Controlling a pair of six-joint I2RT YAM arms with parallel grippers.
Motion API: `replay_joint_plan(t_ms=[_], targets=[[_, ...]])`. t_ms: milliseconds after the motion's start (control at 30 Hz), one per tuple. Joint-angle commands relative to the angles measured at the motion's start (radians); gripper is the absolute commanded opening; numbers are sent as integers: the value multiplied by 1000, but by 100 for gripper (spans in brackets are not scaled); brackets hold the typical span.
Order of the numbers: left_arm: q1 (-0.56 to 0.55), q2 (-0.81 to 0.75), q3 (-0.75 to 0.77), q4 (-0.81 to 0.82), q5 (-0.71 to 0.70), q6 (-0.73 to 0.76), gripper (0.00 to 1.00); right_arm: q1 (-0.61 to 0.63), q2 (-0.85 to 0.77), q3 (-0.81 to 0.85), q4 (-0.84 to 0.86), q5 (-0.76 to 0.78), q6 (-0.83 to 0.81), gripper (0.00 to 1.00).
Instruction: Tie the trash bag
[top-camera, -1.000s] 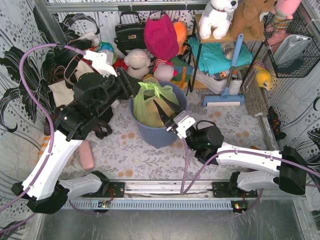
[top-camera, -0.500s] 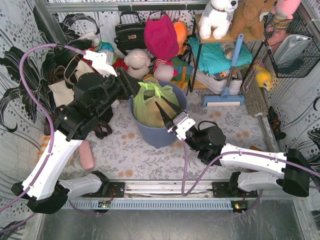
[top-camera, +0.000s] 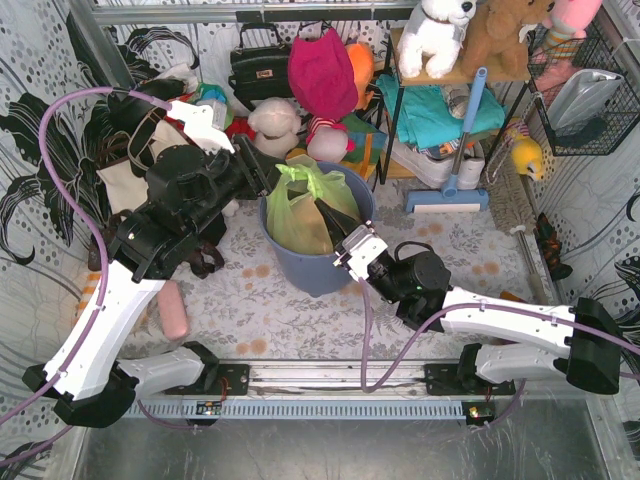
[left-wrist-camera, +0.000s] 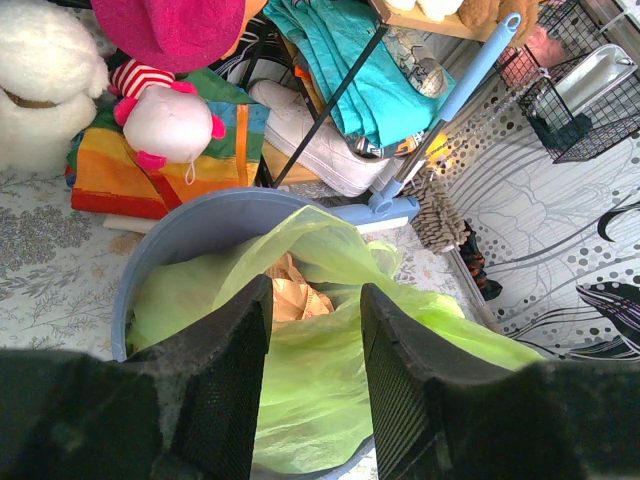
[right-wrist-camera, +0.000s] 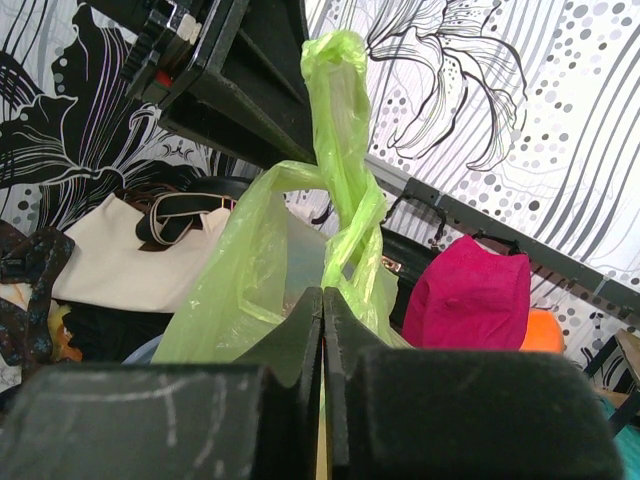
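The trash bag, thin lime-green plastic, sits in a round blue-grey bin. Copper-brown paper shows inside it. My left gripper hovers over the bin's left rim; its jaws stand apart, with green film showing in the gap, and I cannot tell if they touch it. My right gripper reaches in from the front right. Its jaws are pressed together with a sliver of green film between them. A twisted strip of bag rises beside the left gripper's fingers.
Behind the bin lie plush toys, a black handbag and a magenta hat. A shelf rack with teal cloth and a blue-handled mop stand at back right. A cream tote is at left, a pink oblong near the left arm.
My right gripper is still at the bag's front side and its jaws have gone from apart to shut. The left arm and the bin have not moved.
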Motion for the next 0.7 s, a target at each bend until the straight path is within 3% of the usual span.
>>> replay_joint_plan(t_ms=[0, 400, 667], targets=[[-3, -11, 15, 11, 4, 5, 49, 7, 24, 12, 46, -6, -8, 0], [-3, -10, 14, -1, 23, 4, 49, 7, 193, 65, 304, 50, 15, 0], [-3, -4, 12, 6, 19, 5, 49, 12, 96, 5, 267, -22, 40, 0]])
